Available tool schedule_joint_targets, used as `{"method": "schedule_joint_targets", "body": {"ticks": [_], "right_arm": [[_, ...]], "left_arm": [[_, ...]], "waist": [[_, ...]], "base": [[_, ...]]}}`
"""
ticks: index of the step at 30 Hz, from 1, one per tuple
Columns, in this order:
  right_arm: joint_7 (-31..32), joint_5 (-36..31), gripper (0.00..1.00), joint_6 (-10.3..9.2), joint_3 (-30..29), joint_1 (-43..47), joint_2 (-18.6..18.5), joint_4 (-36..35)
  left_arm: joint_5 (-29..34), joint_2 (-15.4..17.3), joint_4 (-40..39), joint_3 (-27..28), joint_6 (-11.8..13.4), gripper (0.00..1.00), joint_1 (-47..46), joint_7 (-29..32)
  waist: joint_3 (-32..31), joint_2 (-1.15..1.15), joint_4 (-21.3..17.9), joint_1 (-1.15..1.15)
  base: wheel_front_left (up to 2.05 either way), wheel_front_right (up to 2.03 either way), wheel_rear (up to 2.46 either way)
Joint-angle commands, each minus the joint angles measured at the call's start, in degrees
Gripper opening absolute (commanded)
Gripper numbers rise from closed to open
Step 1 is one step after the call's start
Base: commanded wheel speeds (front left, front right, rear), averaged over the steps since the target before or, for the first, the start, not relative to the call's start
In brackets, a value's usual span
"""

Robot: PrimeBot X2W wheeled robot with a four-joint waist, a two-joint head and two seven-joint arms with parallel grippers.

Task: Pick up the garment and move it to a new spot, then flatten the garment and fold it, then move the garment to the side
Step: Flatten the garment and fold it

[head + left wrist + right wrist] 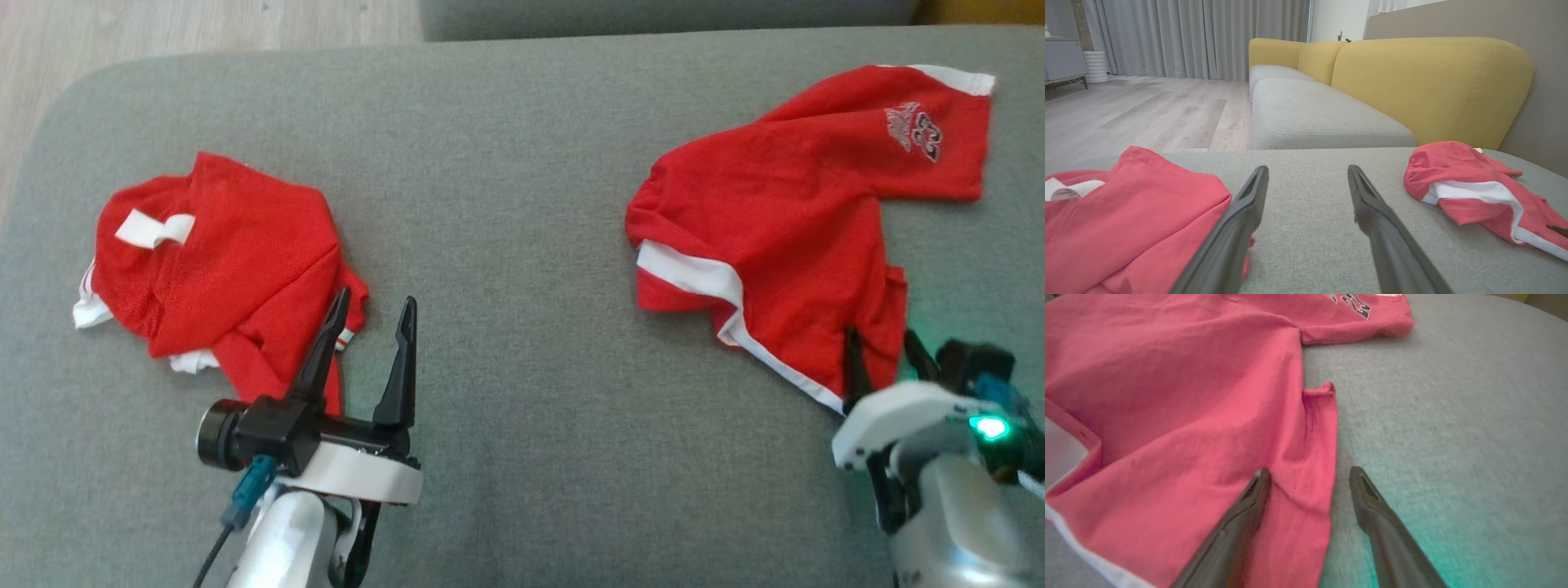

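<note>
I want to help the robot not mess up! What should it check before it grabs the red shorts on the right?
1. The left tool is open: ok.
2. The right tool is open: ok.
3. Edge of the red shorts lies between its jaws: ok.
4. Tool touching the cloth: cannot tell.
5. Bare grey cushion between shorts and the other red garment: ok.
6. Shorts flat: not ok, wrinkled.
</note>
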Motion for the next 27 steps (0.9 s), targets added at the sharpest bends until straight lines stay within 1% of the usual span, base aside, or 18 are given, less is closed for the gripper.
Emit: {"method": "schedule_joint_targets", "body": {"ticks": [1,3,4,5,6,8,10,15,17,21,24,26,27], "right_arm": [[0.63,-0.83,1.0,-0.04,1.82,-2.14,-0.18,-0.04],[1.05,-1.52,1.0,-0.04,2.45,-3.09,-0.18,1.86],[1.22,-1.97,0.67,-0.04,2.62,-3.49,-0.18,2.7],[1.23,-2.66,0.08,-0.04,2.69,-3.83,-0.18,3.3],[1.2,-3.59,0.0,-0.04,2.53,-4.1,-0.18,3.68],[1.15,-5.1,0.0,-0.04,1.3,-4.58,-0.18,3.96],[1.22,-8.31,0.0,-0.04,-2.64,-5.03,-0.18,2.79],[3.1,-17.83,0.0,-0.04,-12.55,-5.22,-0.18,-4.36],[4.35,-20.19,0.0,-0.04,-15.76,-5.51,-0.19,-7.48],[7.16,-24.16,0.0,-0.04,-19.35,-5.84,-1.1,-12.52],[10.79,-27.27,0.0,-0.04,-21.26,-5.54,-2.09,-14.16],[11.86,-29.78,0.0,-0.04,-22.83,-5.36,-2.84,-15.3],[12.37,-31.23,0.05,-0.04,-23.74,-5.21,-3.0,-15.74]], "left_arm": [[0.45,0.18,-1.69,1.59,-0.12,1.0,-2.21,-0.28],[0.57,0.18,-1.65,1.7,-0.25,1.0,-2.4,-0.28],[0.63,0.18,-1.62,1.75,-0.31,1.0,-2.46,-0.28],[0.67,0.18,-1.58,1.8,-0.35,1.0,-2.48,-0.28],[0.71,0.18,-1.54,1.82,-0.39,1.0,-2.46,-0.28],[0.72,0.18,-1.48,1.88,-0.44,1.0,-2.39,-0.28],[0.7,0.18,-1.37,2.06,-0.38,1.0,-2.28,-0.28],[0.5,0.18,-1.37,2.17,-0.13,1.0,-2.01,-0.28],[0.4,0.18,-1.41,2.01,-0.06,1.0,-1.95,-0.28],[0.07,0.18,-1.59,1.78,0.18,1.0,-1.94,-0.28],[-0.16,0.18,-1.59,1.55,0.26,1.0,-1.96,-0.28],[-0.34,0.18,-1.58,1.37,0.29,1.0,-2.04,-0.28],[-0.42,0.18,-1.56,1.28,0.32,1.0,-2.09,-0.28]], "waist": [[0.5,0.0,0.46,0.0],[0.87,0.0,0.78,0.0],[0.96,0.0,0.9,0.0],[0.98,0.0,0.99,0.0],[0.97,0.0,1.08,0.0],[0.84,0.0,1.18,0.0],[0.44,0.0,1.18,0.0],[-0.33,0.0,1.01,0.0],[-0.55,0.0,1.02,0.0],[-0.77,0.0,1.05,0.0],[-0.81,0.0,1.1,0.0],[-0.81,0.0,1.23,0.0],[-0.84,0.0,1.31,0.0]], "base": [[0.0,0.0,0.0],[0.0,0.0,0.0],[0.0,0.0,0.0],[0.0,0.0,0.0],[0.0,0.0,0.0],[0.0,0.0,0.0],[0.0,0.0,0.0],[0.0,0.0,0.0],[0.0,0.0,0.0],[0.0,0.0,0.0],[0.0,0.0,0.0],[0.0,0.0,0.0],[0.0,0.0,0.0]]}}
